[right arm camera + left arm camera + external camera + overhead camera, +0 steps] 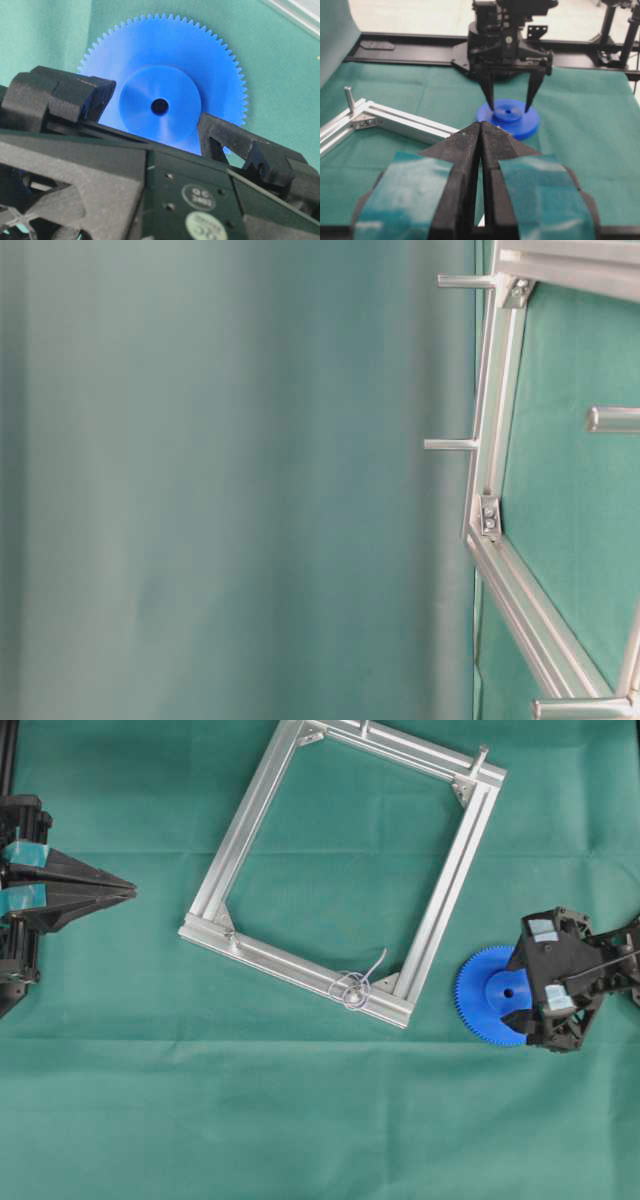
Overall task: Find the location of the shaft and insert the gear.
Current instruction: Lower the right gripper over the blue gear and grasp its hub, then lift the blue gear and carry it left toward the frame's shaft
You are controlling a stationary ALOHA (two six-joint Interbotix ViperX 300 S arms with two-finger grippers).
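While the gear [487, 993] is lying flat on the green cloth [300, 1120] right of the aluminium frame [255, 805] overhead, the shaft [354, 988] is standing on the frame's near rail. From the left wrist, the left gripper [481, 131] is sitting clenched, and the right gripper [510, 104] is straddling the gear's hub with its fingers spread. From the right wrist, both fingertips [87, 95] are flanking the hub, whether touching I cannot tell.

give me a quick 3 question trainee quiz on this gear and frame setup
1. True or false: the right gripper straddles the raised hub of the bright blue toothed plastic gear.
2. Which corner of the silver aluminium frame holds the thin metal shaft with the curled wire loop? A far left, B near right, C far right (overhead view).
3. Fill in: the left gripper fingers are ____.

Key: 1 true; 2 B; 3 shut
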